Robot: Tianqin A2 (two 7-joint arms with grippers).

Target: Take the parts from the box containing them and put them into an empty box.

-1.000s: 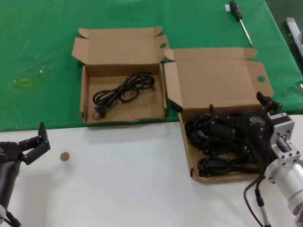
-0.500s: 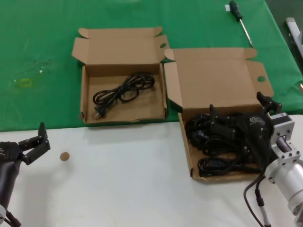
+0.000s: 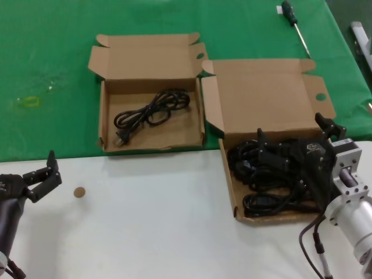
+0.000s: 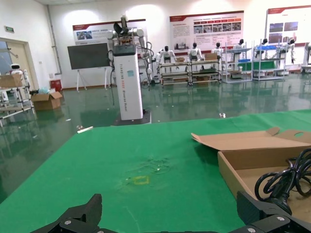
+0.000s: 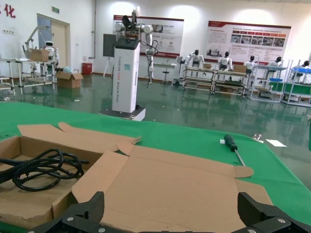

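Right gripper (image 3: 293, 152) spread wide, held above the tall-lid box (image 3: 267, 104) over the cords (image 3: 256, 168); left gripper (image 3: 43, 174) open, idle over white table (image 3: 151, 221).

Setting: a large exhibition hall with a glossy dark green floor (image 5: 204, 111) that mirrors the ceiling light. White walls (image 4: 29, 29) carry long red-and-white display boards (image 4: 206, 29). A tall white kiosk (image 4: 129, 80) stands mid-floor, beside a dark screen on a stand (image 4: 88, 56). White humanoid figures (image 5: 196, 59) line the far wall among metal shelving racks (image 4: 279, 60). A doorway (image 5: 58, 41) with a green exit sign above it opens to one side; cardboard cartons (image 4: 46, 100) sit on the floor nearby. In the foreground, a green cloth (image 3: 52, 64) covers the far half of the counter, and the near half is plain white (image 3: 151, 221).
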